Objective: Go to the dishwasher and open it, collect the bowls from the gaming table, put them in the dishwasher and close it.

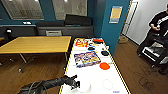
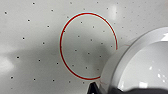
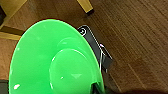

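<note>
bright green round plastic bowl (image 3: 53, 62) fills right wrist view over brown wood floor (image 3: 135, 37), right grip unclear; flat orange-red bowl (image 1: 104, 66) on long white-topped gaming table (image 1: 96, 77), left gripper (image 1: 74, 83) at white bowl (image 1: 84, 86), jaw gap can't tell

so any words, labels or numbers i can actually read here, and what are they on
None can be read.
Poster on the blue wall: print too blurred.
Colourful sheet on the white table: print too blurred.
Small blue mark at the table's near edge: too small to read.
Round symbol on the dark part behind the green bowl: a sign, no letters I can make out.
</note>
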`<state>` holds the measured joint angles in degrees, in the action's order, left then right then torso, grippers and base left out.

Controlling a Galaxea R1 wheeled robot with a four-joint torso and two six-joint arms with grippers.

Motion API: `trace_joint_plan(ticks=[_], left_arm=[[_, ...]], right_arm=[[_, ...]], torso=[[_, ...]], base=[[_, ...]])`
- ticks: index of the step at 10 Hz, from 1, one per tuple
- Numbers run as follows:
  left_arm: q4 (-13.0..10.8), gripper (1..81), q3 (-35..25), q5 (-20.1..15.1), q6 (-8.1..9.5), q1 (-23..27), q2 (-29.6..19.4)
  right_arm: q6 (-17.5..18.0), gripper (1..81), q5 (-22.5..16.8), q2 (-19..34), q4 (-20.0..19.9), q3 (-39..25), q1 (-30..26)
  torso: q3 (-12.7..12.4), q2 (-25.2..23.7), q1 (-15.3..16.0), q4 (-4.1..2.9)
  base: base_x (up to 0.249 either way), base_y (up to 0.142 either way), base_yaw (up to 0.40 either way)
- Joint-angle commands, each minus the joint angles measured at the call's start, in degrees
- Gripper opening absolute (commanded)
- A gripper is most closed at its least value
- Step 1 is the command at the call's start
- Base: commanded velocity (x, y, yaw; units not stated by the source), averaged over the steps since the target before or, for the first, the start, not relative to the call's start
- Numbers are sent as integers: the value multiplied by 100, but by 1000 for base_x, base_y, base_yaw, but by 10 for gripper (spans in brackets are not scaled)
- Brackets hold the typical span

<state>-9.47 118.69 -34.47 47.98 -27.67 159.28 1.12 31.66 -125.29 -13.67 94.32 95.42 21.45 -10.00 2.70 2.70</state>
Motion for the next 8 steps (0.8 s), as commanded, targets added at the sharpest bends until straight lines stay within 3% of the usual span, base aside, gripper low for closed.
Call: trace_joint_plan(ticks=[1,5,7,8], left_arm=[[-72,10,-2095,-112,27,1514,-1478],[-686,10,-4893,-314,18,1480,-3740],[-1019,10,-5705,-253,-8,877,-4744],[-1467,10,-5891,-71,-8,290,-5053]], right_arm=[[11,10,-309,301,118,-73,-62],[2,10,-371,291,189,-152,-44],[2,10,-379,213,249,-81,-62],[2,10,-371,204,268,-81,-53]], torso=[[0,0,0,0],[0,0,0,0],[0,0,0,0],[0,0,0,0]], base=[[0,0,0],[0,0,0],[0,0,0],[0,0,0]])
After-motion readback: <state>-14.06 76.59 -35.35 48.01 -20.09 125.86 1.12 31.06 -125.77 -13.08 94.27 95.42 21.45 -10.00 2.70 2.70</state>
